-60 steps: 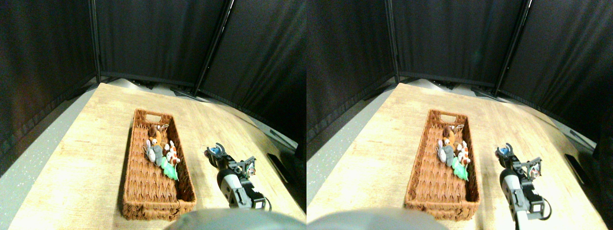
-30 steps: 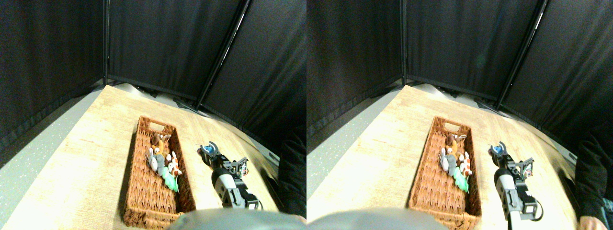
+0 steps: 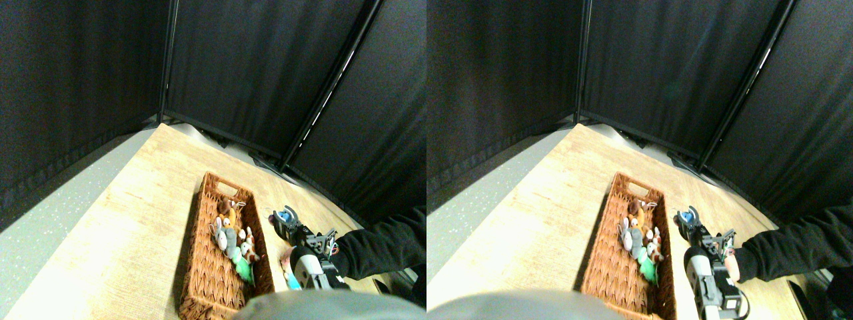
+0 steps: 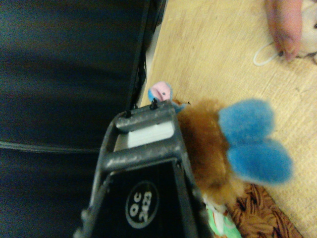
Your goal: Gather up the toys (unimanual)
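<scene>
My right gripper [image 3: 285, 219] hangs just right of the long brown wicker basket [image 3: 200, 227], shut on a small brown and blue plush toy [image 3: 285, 214]. In the wrist view that toy [image 4: 213, 148] bulges beside the dark jaw frame, its blue fluffy parts [image 4: 252, 134] sticking out. Inside the basket lie a brown toy [image 3: 230, 212], a grey one [image 3: 228, 237], an orange-white one [image 3: 248, 248] and a green one [image 3: 244, 270]. A corner of the basket [image 4: 257, 213] and the green toy [image 4: 220, 223] show below the held toy.
A person's black sleeve [image 3: 380, 245] reaches in from the right, close behind my arm. A fingertip [image 4: 285, 25] rests on the wooden table by a white string loop [image 4: 265, 54]. Black curtains [image 3: 253, 67] wall the table's far side.
The camera has tilted and shifted, so the whole picture moved. A person's sleeve has come in from the right. My gripper still holds the blue toy beside the basket.
</scene>
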Available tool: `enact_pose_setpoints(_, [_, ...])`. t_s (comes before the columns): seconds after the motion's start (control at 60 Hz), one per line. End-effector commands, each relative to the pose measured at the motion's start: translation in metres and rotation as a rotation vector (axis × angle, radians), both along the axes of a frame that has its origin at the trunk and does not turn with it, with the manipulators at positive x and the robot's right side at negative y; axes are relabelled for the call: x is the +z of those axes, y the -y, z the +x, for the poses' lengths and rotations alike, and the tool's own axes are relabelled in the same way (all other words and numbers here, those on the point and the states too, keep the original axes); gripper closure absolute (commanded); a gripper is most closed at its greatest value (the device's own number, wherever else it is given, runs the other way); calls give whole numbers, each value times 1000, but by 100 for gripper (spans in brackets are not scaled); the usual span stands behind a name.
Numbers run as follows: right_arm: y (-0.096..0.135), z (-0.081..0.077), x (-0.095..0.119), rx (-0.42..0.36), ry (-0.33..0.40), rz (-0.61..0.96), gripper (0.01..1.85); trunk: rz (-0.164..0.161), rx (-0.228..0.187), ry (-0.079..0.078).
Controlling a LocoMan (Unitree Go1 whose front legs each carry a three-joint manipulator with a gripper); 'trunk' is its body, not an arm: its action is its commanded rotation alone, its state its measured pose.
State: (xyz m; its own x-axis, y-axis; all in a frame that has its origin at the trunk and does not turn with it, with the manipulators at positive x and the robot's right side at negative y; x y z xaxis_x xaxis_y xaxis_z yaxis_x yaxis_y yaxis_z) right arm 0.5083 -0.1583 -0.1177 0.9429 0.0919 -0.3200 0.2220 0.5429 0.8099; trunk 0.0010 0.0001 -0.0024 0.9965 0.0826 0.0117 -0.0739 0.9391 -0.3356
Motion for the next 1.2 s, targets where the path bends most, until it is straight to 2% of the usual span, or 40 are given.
enact_pose_setpoints(0.017, [-6,2,2,54,35,61,180,-11,28,7])
enact_pose_setpoints(0.167, [-25,-5,0,64,1,89,180,-30,43,10])
enact_pose_setpoints(0.35, [-36,-9,-3,67,-33,107,180,-53,60,10])
enact_pose_setpoints(0.55, [-50,-11,-8,105,-58,134,180,-67,79,11])
enact_pose_setpoints(0.7, [-54,-10,-11,113,-74,180,180,-68,84,13])
enact_pose_setpoints(1.2, [-56,-9,-11,113,-75,167,180,-70,79,10])
